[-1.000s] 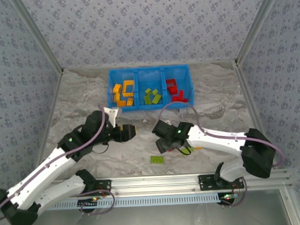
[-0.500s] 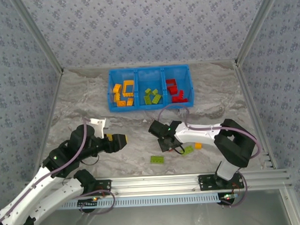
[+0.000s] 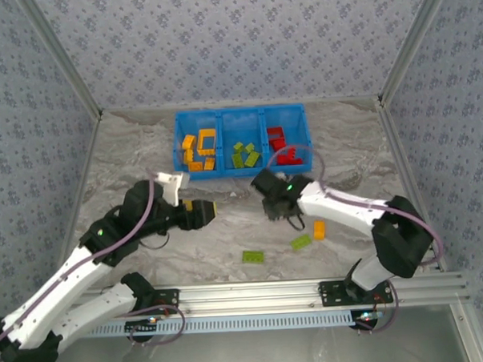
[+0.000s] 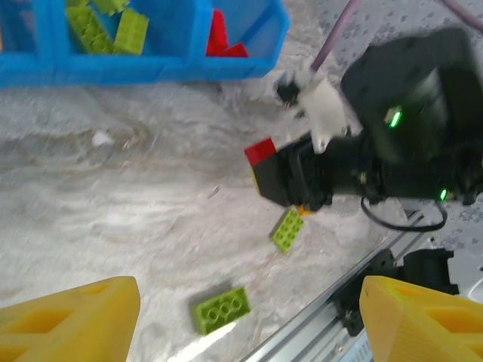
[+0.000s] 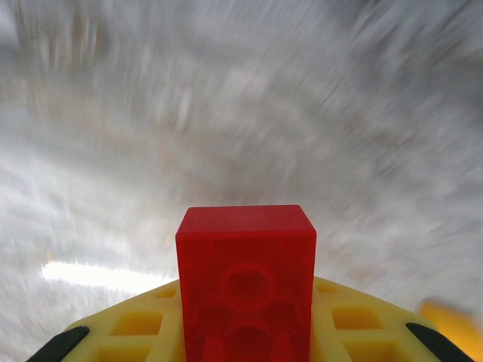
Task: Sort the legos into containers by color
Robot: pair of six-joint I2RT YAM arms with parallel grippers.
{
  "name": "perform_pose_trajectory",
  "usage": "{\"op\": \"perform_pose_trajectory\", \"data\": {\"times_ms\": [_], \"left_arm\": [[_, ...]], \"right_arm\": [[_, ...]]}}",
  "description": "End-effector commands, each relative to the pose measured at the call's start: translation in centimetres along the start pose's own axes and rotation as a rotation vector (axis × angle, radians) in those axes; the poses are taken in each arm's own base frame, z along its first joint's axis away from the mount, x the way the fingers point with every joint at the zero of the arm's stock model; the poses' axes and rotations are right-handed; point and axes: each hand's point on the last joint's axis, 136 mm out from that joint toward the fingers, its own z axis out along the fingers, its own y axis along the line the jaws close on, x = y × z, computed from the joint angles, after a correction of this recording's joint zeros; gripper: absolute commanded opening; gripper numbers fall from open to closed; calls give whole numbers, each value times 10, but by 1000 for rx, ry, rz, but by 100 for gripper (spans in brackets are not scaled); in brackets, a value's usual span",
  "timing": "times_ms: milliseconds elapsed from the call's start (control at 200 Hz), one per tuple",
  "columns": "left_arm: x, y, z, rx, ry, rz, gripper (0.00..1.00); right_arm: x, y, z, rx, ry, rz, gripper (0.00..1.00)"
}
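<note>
1. Since a second ago, my right gripper (image 3: 267,188) has moved away from the patch of table where the loose pieces lie and swung toward the blue bin (image 3: 241,170), its fingers closing on the way. My left gripper (image 3: 204,211) pulled back toward its base and has now come forward again to about where it began.
2. My right fingers pinch a red brick (image 5: 246,290) between their yellow pads (image 5: 136,332), with its end sticking out past the tips. The blurred wrist view suggests I am carrying it. I judge it is bound for the bin's right-hand compartment, where the other red pieces (image 3: 284,147) already lie.
3. My left fingers (image 4: 68,320) stand spread wide with nothing between them, hovering over the marbled table (image 3: 144,161). I judge they wait here, to the left of the right arm, so the two arms do not cross at the bin.
4. The bin sits at the far side of the table with orange-yellow bricks (image 3: 198,149) in its left compartment, lime green bricks (image 3: 244,154) in the middle and red on the right. Still loose toward the near edge, each apart from the others, are two green bricks (image 3: 254,257), (image 3: 300,242) and one orange piece (image 3: 319,229).
5. I can read no brand, label or writing on the bricks, the bin or the arms. Small green lamps are lit on my arms.
</note>
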Motion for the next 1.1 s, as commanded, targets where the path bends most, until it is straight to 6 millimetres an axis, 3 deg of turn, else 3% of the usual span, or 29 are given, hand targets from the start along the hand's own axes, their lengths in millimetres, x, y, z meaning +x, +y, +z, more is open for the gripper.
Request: {"op": "perform_pose_trajectory", "data": {"times_ms": [0, 230, 415, 590, 760, 854, 999, 1094], "left_arm": [[-45, -38, 23, 94, -72, 72, 76], [-91, -66, 62, 121, -147, 114, 75], [-104, -78, 90, 95, -179, 133, 74], [-104, -84, 116, 69, -160, 137, 74], [-102, -92, 129, 74, -137, 151, 74], [-96, -95, 135, 72, -119, 162, 74], [-87, -96, 140, 68, -99, 172, 74], [-81, -98, 141, 68, -87, 176, 74]], "right_arm": [[-62, -41, -14, 54, -78, 24, 33], [-173, -83, 17, 175, -137, 60, 31], [-220, -108, 59, 283, -111, 104, 31], [-237, -117, 91, 330, -103, 121, 31], [-237, -117, 126, 318, -69, 126, 33], [-233, -116, 139, 314, -40, 125, 39], [-234, -113, 134, 301, -46, 135, 51], [-242, -109, 114, 287, -84, 143, 56]]}}
